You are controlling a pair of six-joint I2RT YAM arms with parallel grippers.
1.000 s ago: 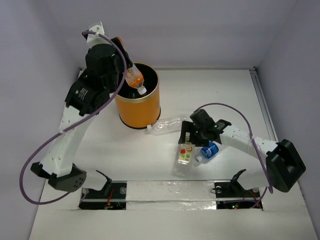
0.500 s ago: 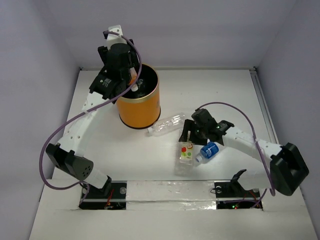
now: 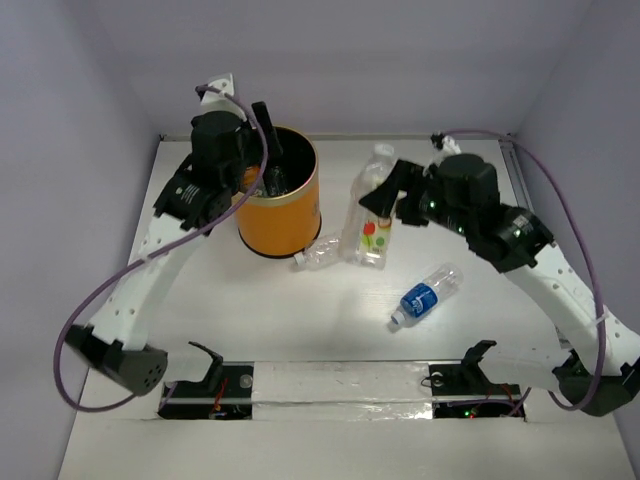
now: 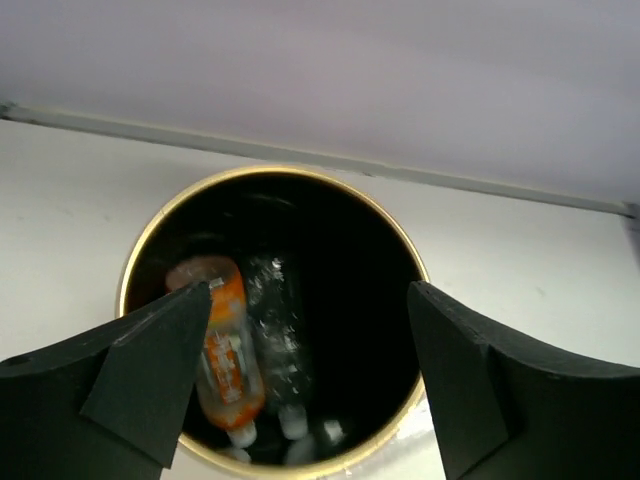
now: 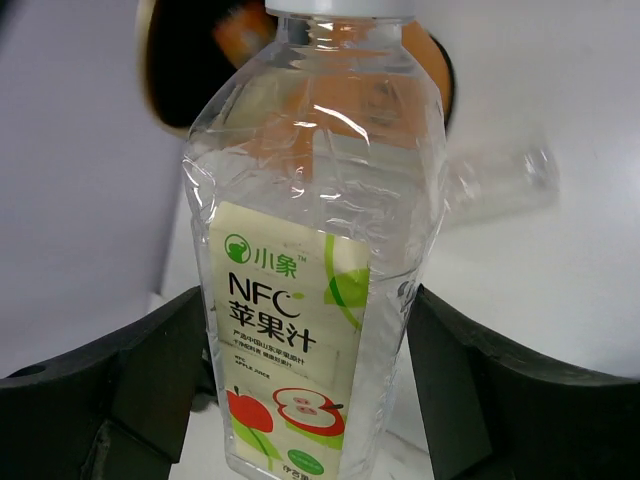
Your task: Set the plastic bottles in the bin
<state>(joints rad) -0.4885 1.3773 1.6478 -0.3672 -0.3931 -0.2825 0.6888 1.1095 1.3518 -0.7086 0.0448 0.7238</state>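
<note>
The orange bin (image 3: pixel 282 212) stands at the back left. My left gripper (image 3: pixel 268 150) hangs open and empty over its mouth. In the left wrist view the orange bottle (image 4: pixel 225 350) and a clear bottle (image 4: pixel 277 350) lie inside the bin (image 4: pixel 260 176). My right gripper (image 3: pixel 383 200) is shut on the fruit-labelled bottle (image 3: pixel 368 212) and holds it in the air to the right of the bin; the bottle fills the right wrist view (image 5: pixel 315 260). A clear bottle (image 3: pixel 322 253) lies by the bin's base. The blue-labelled bottle (image 3: pixel 427 295) lies on the table.
White walls close the table at the back and both sides. A rail with two black clamps (image 3: pixel 205 362) runs along the near edge. Purple cables loop from both arms.
My right gripper has lifted the fruit-labelled bottle off the table and carried it up and back toward the bin. My left gripper has let the orange bottle drop into the bin and stays open above it.
</note>
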